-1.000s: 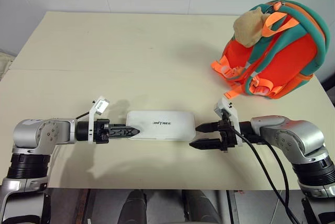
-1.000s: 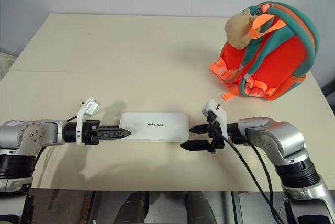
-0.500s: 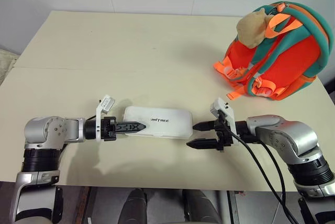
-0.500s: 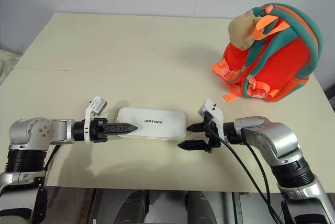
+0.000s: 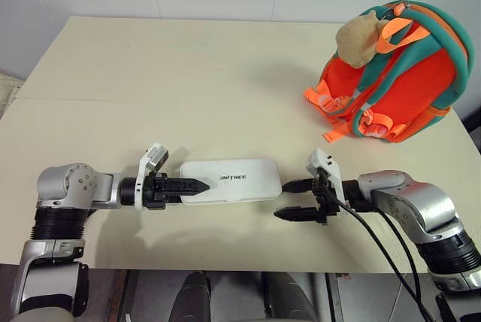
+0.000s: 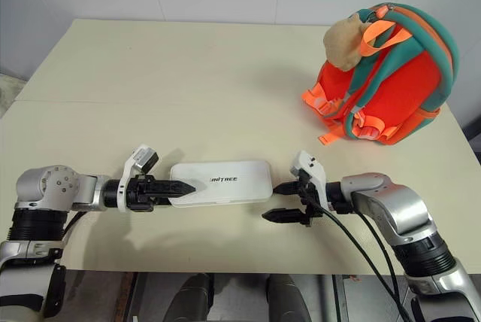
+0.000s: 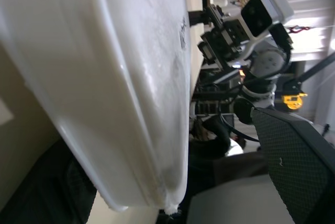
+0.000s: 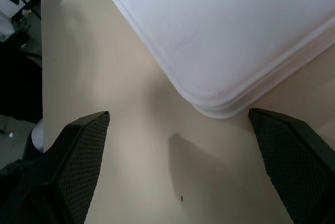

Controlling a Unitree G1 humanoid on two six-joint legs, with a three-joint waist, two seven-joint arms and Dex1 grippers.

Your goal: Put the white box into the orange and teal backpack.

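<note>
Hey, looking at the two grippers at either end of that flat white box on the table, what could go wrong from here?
1. The left gripper overlaps one end of the flat white box with UNITREE lettering, while the open right gripper sits nearer the front corner, apart from it. An uneven squeeze could spin the box.
2. The smooth box may slip from the fingertips when lifted.
3. The rounded orange and teal backpack shows no visible opening, so insertion may stall.
</note>
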